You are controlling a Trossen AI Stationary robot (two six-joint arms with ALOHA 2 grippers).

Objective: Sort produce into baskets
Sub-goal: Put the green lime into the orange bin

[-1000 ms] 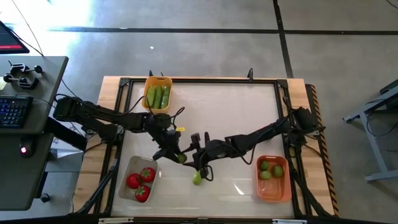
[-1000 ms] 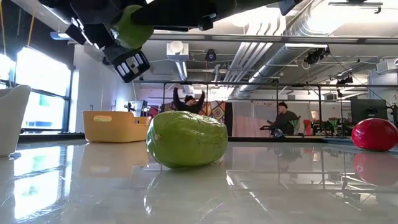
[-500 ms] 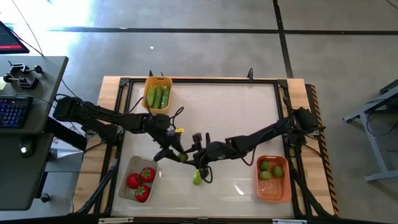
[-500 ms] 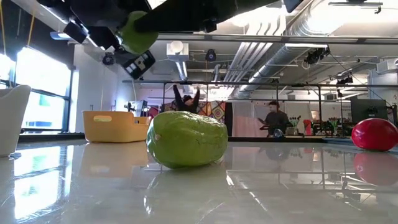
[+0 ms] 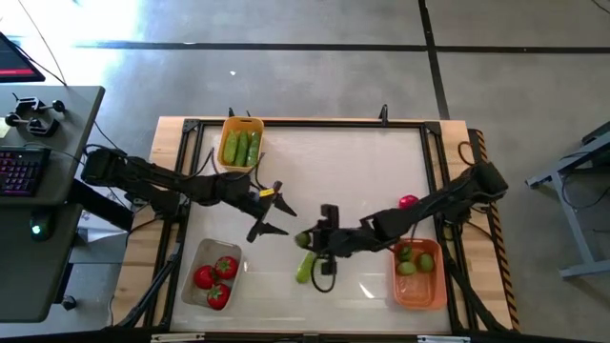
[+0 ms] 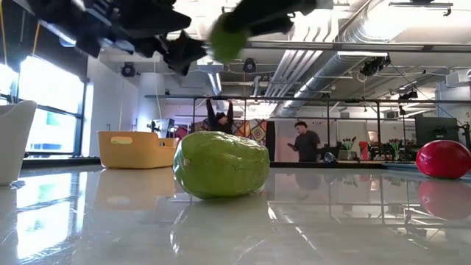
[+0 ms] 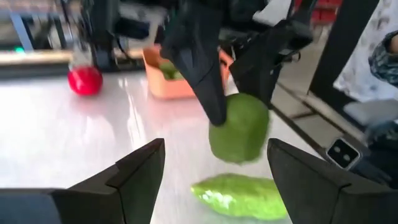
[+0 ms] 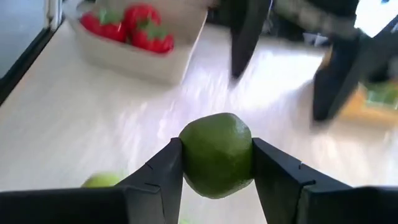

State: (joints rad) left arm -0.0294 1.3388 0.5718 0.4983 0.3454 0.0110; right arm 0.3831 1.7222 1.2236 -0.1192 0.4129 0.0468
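This is a robotics lab set in an open, industrial-style workspace. A white work table (image 5: 353,171) in a wooden frame stands on a bare concrete floor (image 5: 315,67) marked with dark tape lines. Beside it is a desk (image 5: 57,143) with a lit keyboard (image 5: 21,171). Across the table, the room shows exposed silver ducts (image 6: 324,55) on the ceiling, metal racks (image 6: 353,110), big windows (image 6: 51,103) and people (image 6: 303,141) standing far back

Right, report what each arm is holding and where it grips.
Right gripper: a lime, pinched across its round sides. Left gripper: nothing, jaws open.
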